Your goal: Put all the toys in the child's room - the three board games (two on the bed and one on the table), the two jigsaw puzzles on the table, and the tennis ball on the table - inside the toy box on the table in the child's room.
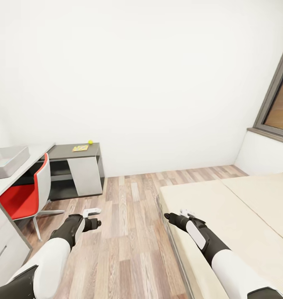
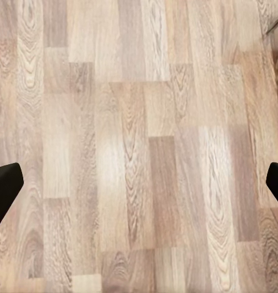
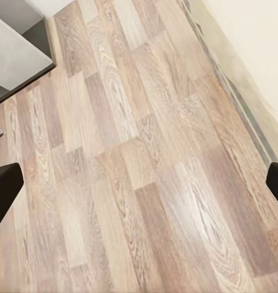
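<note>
Head view: you are facing white wall, both arms reaching forward over wood-plank floor point(image 1: 129, 216). Left gripper point(image 1: 98, 223) and right gripper point(image 1: 166, 216) are hanging empty; wrist views are showing each pair of fingertips spread wide at frame edges, nothing between. Toy box point(image 1: 8, 160) is sitting on table point(image 1: 37, 151) at your left, red chair point(image 1: 23, 195) beside it. Tennis ball point(image 1: 90, 142) and one flat yellow toy box point(image 1: 80, 148), type unclear, are lying on lower dark section. Bed point(image 1: 241, 216) is lying at your right.
</note>
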{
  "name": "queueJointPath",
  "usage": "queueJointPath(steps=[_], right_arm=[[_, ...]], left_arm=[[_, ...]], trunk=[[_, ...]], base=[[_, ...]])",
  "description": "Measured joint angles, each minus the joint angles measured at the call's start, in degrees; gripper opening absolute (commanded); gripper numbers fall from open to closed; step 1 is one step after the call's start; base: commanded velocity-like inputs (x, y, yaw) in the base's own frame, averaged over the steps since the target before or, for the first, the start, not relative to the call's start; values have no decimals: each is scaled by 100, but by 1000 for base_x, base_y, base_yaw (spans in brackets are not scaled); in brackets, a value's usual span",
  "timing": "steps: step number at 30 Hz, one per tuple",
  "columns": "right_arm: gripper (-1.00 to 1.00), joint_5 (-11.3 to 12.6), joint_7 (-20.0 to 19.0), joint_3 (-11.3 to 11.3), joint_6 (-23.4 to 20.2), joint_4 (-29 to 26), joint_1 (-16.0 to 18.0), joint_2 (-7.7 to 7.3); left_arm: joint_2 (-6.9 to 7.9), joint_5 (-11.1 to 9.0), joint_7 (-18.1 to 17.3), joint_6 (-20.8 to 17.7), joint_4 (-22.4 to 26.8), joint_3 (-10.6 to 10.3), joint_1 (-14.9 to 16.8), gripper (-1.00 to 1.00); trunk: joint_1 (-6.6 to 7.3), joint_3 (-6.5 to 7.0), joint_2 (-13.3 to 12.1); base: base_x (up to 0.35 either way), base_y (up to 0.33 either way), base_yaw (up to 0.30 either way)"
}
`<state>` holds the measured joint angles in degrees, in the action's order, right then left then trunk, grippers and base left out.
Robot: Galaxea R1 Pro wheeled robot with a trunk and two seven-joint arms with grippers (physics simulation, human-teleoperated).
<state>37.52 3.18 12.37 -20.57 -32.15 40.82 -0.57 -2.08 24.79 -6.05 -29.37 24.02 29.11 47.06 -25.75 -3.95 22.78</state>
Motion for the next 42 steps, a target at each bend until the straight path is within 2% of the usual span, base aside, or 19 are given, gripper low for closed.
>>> queueJointPath(steps=[15, 31, 42], right_arm=[[100, 0, 0, 0, 0, 0, 0, 1], [100, 0, 0, 0, 0, 0, 0, 1], [100, 1, 0, 2, 0, 0, 0, 1]], left_arm=[[-5, 0, 0, -3, 0, 0, 0, 100], [-5, 0, 0, 3, 0, 0, 0, 100], [-4, 0, -1, 35, 0, 0, 0, 100]], trunk=[[0, 0, 0], [0, 0, 0], [1, 0, 0]], base=[[-62, 0, 10], [-25, -3, 103], [0, -150, 105]])
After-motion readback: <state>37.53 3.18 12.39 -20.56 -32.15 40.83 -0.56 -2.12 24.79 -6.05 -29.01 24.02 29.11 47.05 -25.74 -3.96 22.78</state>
